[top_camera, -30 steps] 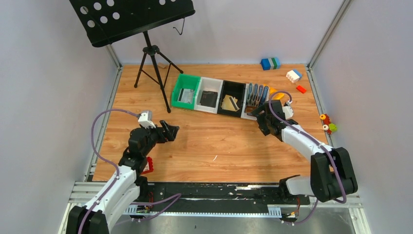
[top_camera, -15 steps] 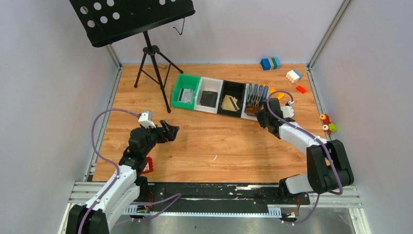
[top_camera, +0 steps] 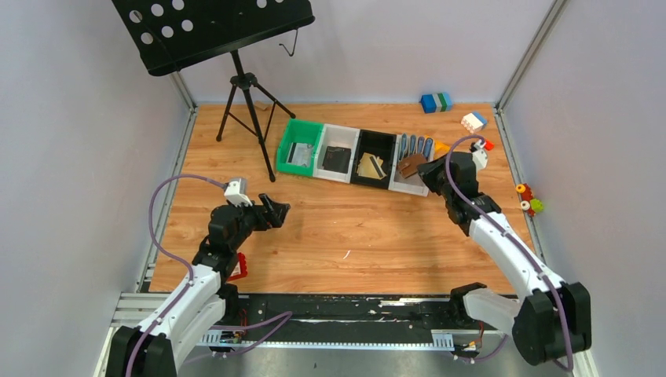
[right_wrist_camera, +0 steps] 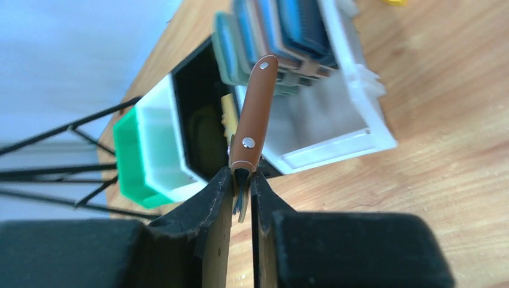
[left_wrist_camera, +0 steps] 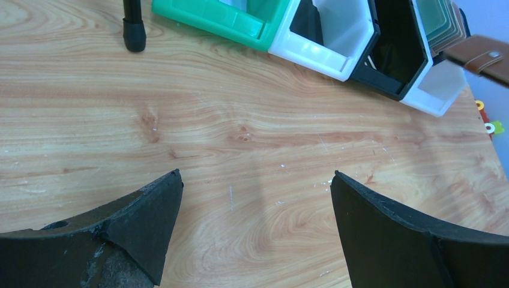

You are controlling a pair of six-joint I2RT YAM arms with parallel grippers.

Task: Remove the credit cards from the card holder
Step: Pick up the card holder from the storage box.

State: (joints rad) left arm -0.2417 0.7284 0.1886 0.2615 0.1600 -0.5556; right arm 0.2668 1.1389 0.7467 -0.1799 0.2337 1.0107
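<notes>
The brown leather card holder (top_camera: 410, 165) hangs above the right-hand white bin (top_camera: 408, 186), and my right gripper (top_camera: 424, 169) is shut on its lower end. From the right wrist, the card holder (right_wrist_camera: 255, 108) stands edge-on out of the right gripper (right_wrist_camera: 241, 177), strap and two studs facing me. Thin blue-grey and beige edges show between the jaws; the credit cards inside are otherwise hidden. My left gripper (top_camera: 275, 210) hovers open over bare wood, far left of the holder. The left gripper (left_wrist_camera: 256, 175) holds nothing, and the card holder (left_wrist_camera: 483, 53) shows at that view's top right.
A row of bins runs green (top_camera: 299, 138), white (top_camera: 338, 147), black (top_camera: 372, 153), white, each of the first three with a flat card inside. Blue-grey holders (top_camera: 414, 147) stand in the last bin. A music-stand tripod (top_camera: 247, 118) stands behind left. Toy bricks (top_camera: 473, 121) lie back right.
My right gripper has closed on the brown card holder and raised it from the white bin, the arm lifting. The left arm has not moved.
</notes>
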